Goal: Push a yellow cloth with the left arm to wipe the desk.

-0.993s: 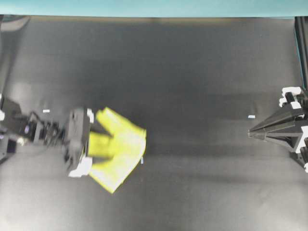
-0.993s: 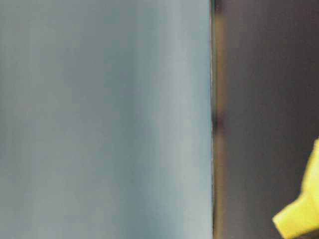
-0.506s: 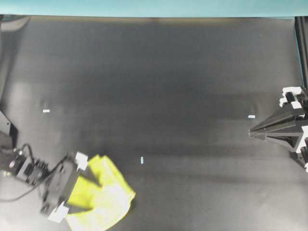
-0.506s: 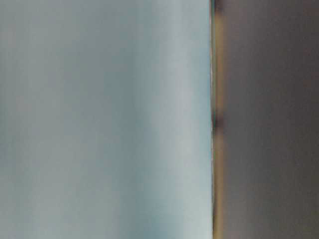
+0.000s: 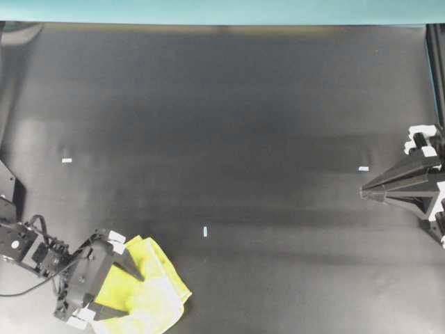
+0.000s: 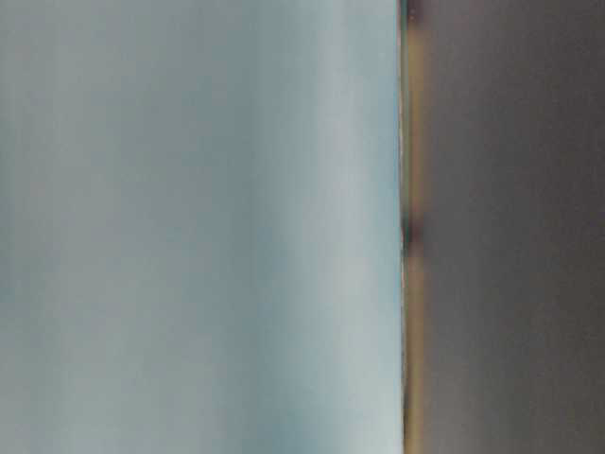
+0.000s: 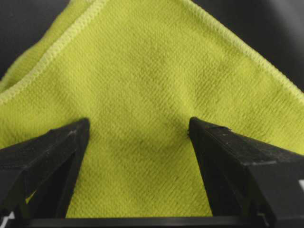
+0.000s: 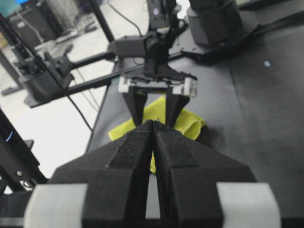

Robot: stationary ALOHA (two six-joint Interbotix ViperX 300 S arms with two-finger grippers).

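Observation:
The yellow cloth (image 5: 154,296) lies crumpled near the front left corner of the black desk (image 5: 243,125). My left gripper (image 5: 132,296) on the left arm (image 5: 42,250) stands open over it, both prongs spread wide and resting down on the fabric. In the left wrist view the yellow cloth (image 7: 142,80) fills the frame, and the fingers (image 7: 47,156) straddle it with my left gripper (image 7: 137,126) not pinching it. My right gripper (image 5: 363,193) stays shut and empty at the right edge. From the right wrist view, the right gripper (image 8: 153,123) points across at the cloth (image 8: 187,121).
Small white tape marks sit on the desk, one near the cloth (image 5: 205,232), one at the left (image 5: 67,160), one at the right (image 5: 363,168). The desk's front edge is close below the cloth. The table-level view is blurred.
The left arm swept the cloth from the left middle of the desk down to the front left corner, then a little closer to the edge. The right arm has not moved.

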